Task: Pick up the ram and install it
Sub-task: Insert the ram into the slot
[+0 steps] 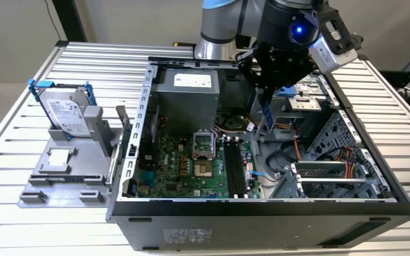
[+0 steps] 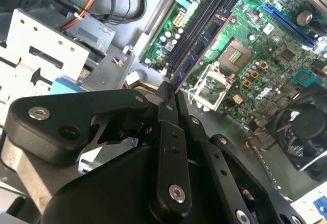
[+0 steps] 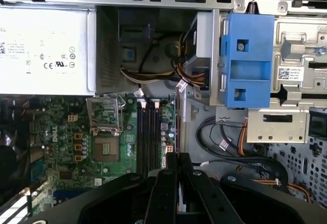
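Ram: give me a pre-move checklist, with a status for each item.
1. Grip: ok. The gripper is shut on the ram in both wrist views.
2. Ram parallel to the motherboard slots: ok in the first wrist view.
3. Ram over a slot: not ok. It looks offset, beside them.
4. Slots empty: ok.
5. Slot latches open: cannot tell.
6. Cables off the slots: ok.

We count one ram (image 1: 268, 114), one hard drive (image 1: 66, 109), one power supply (image 1: 187, 95) and one open computer case (image 1: 262, 207).
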`<state>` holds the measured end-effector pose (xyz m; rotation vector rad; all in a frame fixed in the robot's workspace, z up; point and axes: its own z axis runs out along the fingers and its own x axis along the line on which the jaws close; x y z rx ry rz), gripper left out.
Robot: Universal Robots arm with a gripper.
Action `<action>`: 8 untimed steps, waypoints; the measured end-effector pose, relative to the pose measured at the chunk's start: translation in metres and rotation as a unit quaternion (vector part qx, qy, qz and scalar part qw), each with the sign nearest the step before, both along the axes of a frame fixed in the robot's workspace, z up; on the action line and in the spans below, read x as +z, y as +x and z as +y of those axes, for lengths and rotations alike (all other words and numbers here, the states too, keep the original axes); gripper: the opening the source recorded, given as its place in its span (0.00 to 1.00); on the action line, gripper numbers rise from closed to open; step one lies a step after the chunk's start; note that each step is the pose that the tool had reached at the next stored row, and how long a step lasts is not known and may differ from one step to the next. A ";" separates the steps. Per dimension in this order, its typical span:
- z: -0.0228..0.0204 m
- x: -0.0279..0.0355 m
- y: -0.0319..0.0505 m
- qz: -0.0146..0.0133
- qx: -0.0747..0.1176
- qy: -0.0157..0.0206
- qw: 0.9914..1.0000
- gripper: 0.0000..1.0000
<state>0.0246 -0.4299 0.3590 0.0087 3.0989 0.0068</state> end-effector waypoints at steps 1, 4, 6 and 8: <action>0.0000 -0.0016 0.0000 0.000 -0.001 -0.001 1.000 0.00; -0.0001 -0.0057 -0.0002 0.000 -0.008 -0.004 1.000 0.00; -0.0005 -0.0082 -0.0002 0.000 -0.012 -0.007 1.000 0.00; -0.0012 -0.0109 -0.0003 0.000 -0.015 -0.009 1.000 0.00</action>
